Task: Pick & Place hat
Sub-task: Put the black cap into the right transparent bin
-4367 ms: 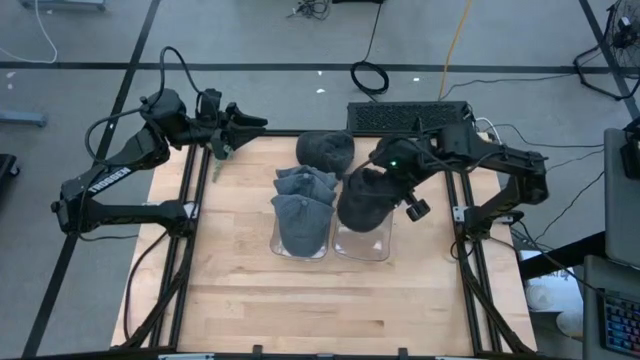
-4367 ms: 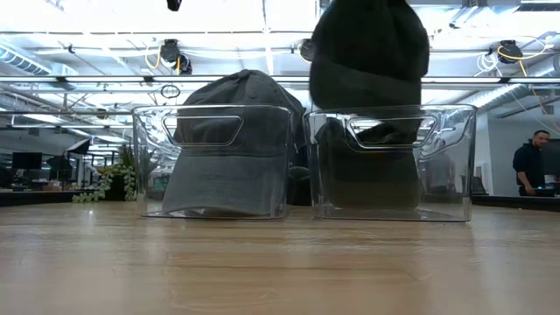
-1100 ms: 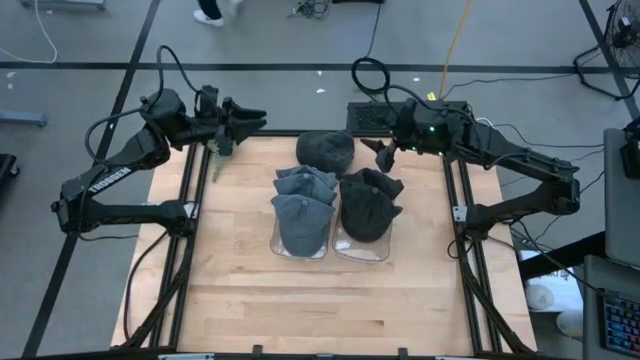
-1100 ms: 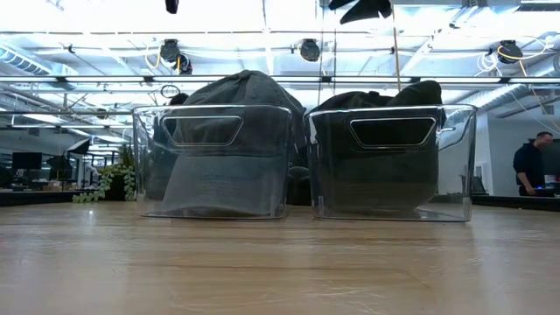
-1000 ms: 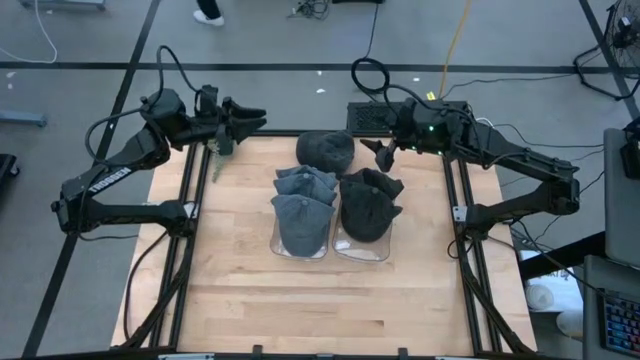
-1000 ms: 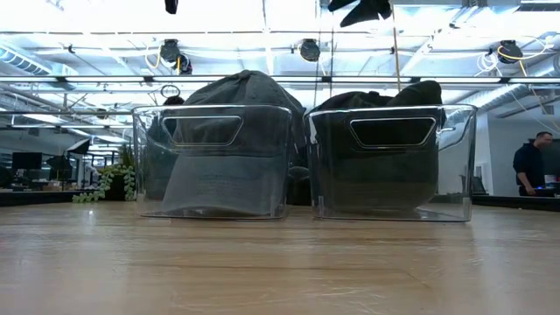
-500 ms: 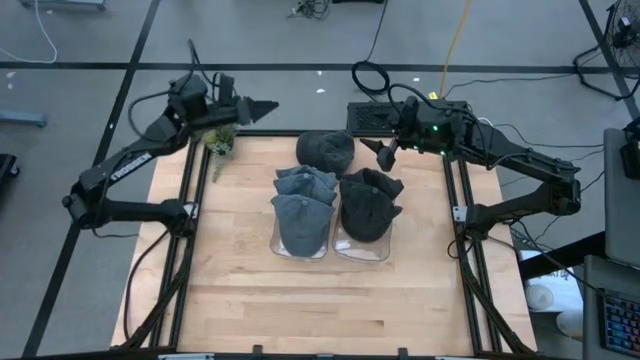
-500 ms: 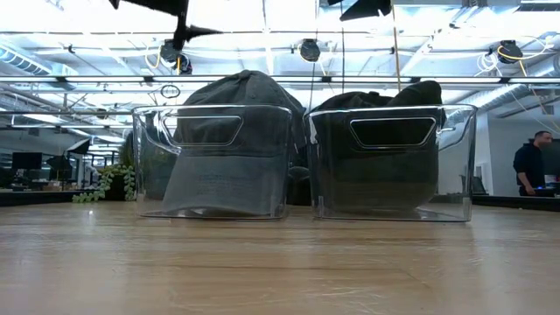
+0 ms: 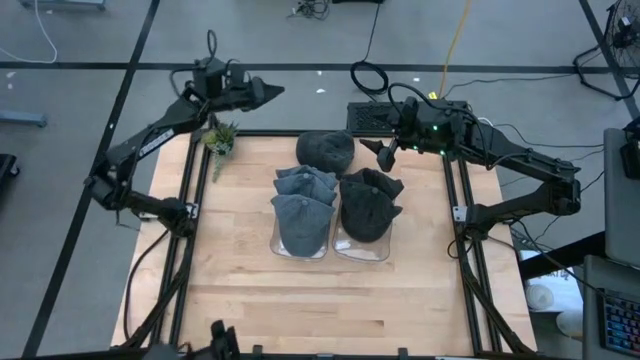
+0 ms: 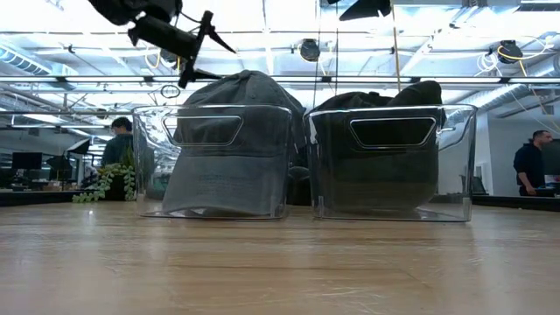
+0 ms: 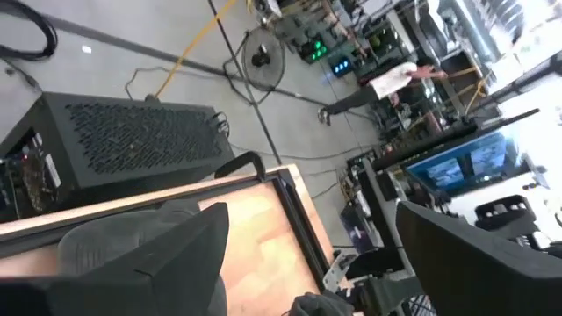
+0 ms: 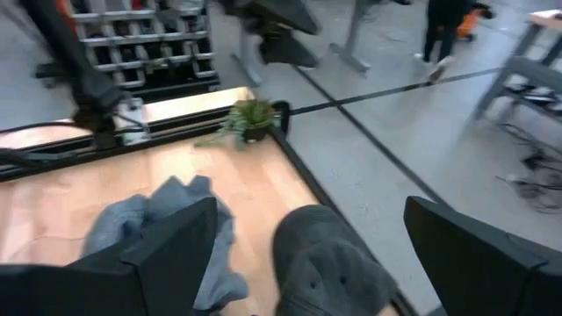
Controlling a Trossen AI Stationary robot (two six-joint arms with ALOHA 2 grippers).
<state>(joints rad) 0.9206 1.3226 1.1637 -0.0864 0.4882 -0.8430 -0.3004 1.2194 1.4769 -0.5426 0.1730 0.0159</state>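
Dark hat (image 9: 326,148) on table, well below wide-open right hand (image 9: 381,153); left hand (image 9: 262,92) wide, apart.

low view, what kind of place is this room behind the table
Probably a robotics lab or open workshop: exposed ceiling pipes with bright strip lighting, a bench with monitors, and a person standing at a workstation.
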